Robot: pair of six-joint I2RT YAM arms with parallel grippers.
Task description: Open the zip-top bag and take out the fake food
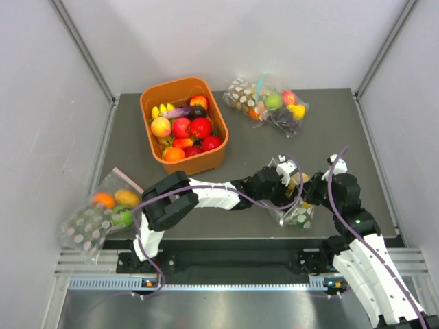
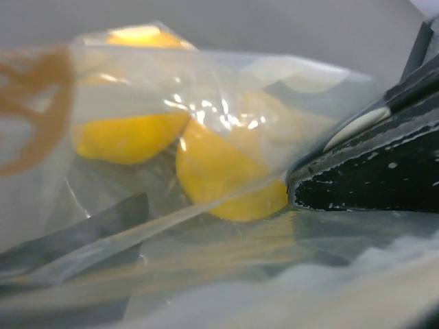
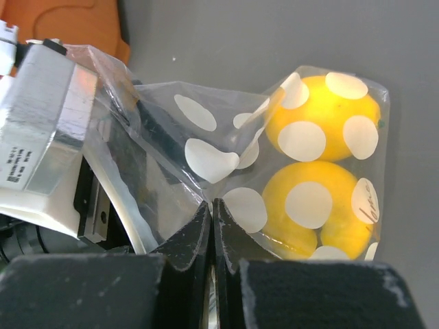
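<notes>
Top external: fixed high behind the arm bases [image 1: 140,257], facing down and forward; distant, takes in the whole table [image 1: 343,137]. Left wrist: low, looking out between the fingers of the left gripper [image 2: 218,195], almost against the zip-top bag [image 2: 226,116], out of focus. Right wrist: close above, looking down past the right gripper [image 3: 212,209] onto bag and table. Common to all three: the bag. Common to overhead and right wrist: orange bin [image 3: 68,24].

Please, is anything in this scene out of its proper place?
Yes: the dotted bag with an orange fruit lies partly past the left edge of the table, not wholly on its dark surface.
</notes>
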